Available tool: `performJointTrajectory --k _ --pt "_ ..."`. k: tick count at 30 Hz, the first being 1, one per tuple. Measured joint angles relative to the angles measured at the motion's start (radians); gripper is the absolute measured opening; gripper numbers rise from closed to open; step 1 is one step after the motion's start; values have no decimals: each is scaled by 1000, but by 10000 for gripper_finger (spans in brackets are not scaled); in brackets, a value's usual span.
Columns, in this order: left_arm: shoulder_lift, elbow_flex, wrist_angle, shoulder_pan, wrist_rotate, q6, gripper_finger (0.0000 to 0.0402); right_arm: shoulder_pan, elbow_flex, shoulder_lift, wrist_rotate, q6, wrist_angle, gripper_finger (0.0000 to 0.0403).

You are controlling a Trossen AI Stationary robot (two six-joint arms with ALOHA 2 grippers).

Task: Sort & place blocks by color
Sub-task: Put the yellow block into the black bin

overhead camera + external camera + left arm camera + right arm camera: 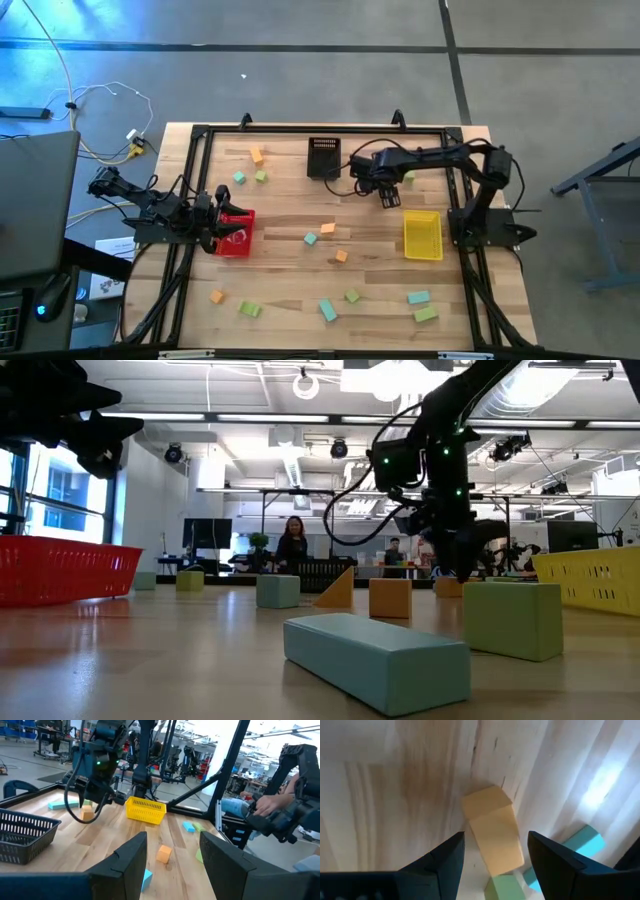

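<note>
Right gripper hangs beside black basket, jaws spread over orange block; teal block and green block close by. Left gripper over red basket, jaws spread, empty.

No text, label, brand, number or sign can be read in any of the four views.
</note>
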Motion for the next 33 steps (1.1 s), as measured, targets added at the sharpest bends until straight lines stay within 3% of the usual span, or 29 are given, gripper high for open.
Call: performJointTrajectory --k 18,21,28,33 --pt "0 0 0 0 1 0 170 -50 -1 23 -103 13 38 202" --pt "0 0 0 0 1 0 170 -50 -1 24 -111 27 37 185" --pt "0 0 0 0 1 0 170 -50 0 22 -137 95 32 101" --pt "0 0 0 0 1 0 170 -50 1 21 -155 181 18 99"
